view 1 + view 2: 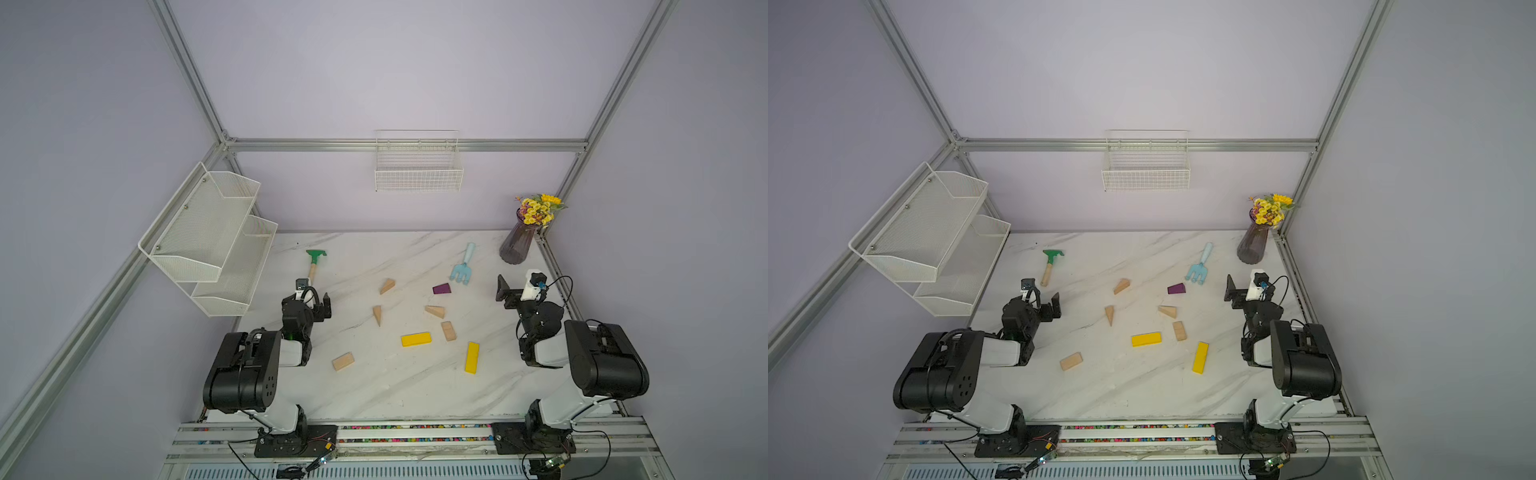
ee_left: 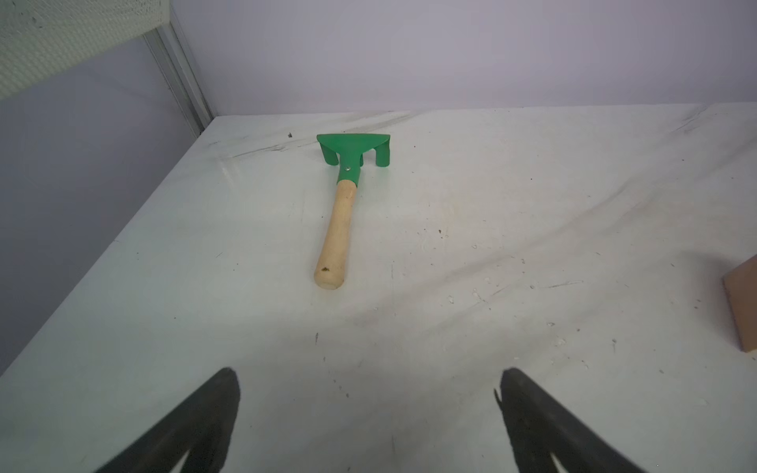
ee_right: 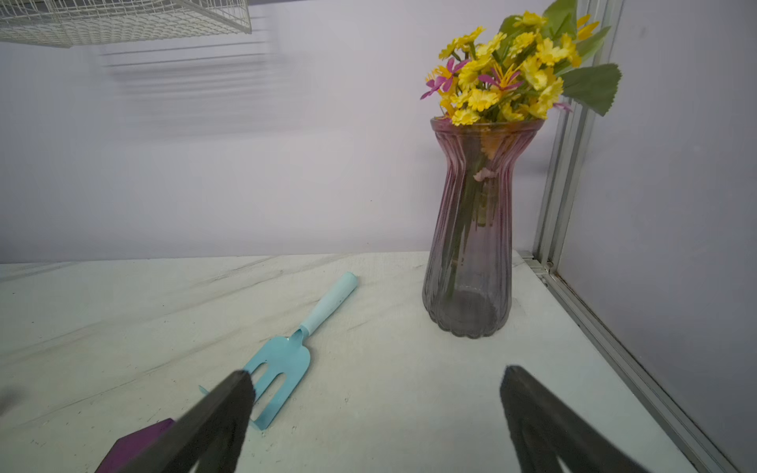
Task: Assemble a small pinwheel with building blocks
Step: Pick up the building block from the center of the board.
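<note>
The building blocks lie scattered and apart on the marble table in both top views; no pinwheel is in view. Three pale wood wedges (image 1: 387, 286) (image 1: 377, 314) (image 1: 435, 311) and a purple wedge (image 1: 441, 288) (image 3: 135, 446) sit mid-table. Nearer the front lie two wood rectangular blocks (image 1: 449, 331) (image 1: 343, 361) and two yellow bars (image 1: 416, 339) (image 1: 472, 357). My left gripper (image 1: 318, 301) (image 2: 368, 381) hovers open at the table's left, holding nothing. My right gripper (image 1: 513, 291) (image 3: 375, 381) hovers open at the right, just right of the purple wedge.
A green rake (image 1: 316, 262) (image 2: 340, 213) lies ahead of the left gripper. A light blue fork (image 1: 463, 266) (image 3: 286, 360) and a flower vase (image 1: 515, 245) (image 3: 471, 245) stand at the back right. White shelves (image 1: 208, 237) hang over the left edge, and a wire basket (image 1: 419, 166) hangs on the back wall.
</note>
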Robot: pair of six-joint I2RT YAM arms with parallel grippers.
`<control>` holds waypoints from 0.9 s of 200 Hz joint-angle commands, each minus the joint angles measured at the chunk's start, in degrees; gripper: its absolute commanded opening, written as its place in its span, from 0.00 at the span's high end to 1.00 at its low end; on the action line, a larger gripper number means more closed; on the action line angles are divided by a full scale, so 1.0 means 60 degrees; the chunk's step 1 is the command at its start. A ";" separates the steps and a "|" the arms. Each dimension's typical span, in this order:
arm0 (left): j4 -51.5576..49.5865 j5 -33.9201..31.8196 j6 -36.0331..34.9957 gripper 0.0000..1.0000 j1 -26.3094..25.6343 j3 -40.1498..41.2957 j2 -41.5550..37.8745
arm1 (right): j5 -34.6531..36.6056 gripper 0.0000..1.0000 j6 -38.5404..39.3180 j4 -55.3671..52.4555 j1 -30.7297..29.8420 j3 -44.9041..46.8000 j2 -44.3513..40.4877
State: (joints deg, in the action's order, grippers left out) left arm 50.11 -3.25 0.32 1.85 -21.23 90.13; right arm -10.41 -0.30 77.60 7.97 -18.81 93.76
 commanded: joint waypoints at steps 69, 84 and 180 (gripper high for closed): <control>0.0489 0.0028 -0.0098 0.00 -0.0026 -0.0071 -0.0124 | -0.0066 0.03 0.0017 0.0278 -0.0053 -0.0052 0.0024; 0.0511 0.0017 -0.0099 0.00 -0.0022 -0.0073 -0.0127 | -0.0077 0.03 0.0020 0.0278 -0.0053 -0.0054 0.0019; 0.0365 -0.0135 0.0021 0.00 -0.0020 -0.0150 -0.0137 | 0.0759 0.03 -0.0264 0.0201 -0.0050 -0.0061 -0.0055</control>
State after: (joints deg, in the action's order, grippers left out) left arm 50.09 -3.46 0.36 1.85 -21.23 90.13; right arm -9.98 -0.40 77.62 7.97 -18.83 93.78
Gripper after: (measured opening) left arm 0.999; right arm 0.975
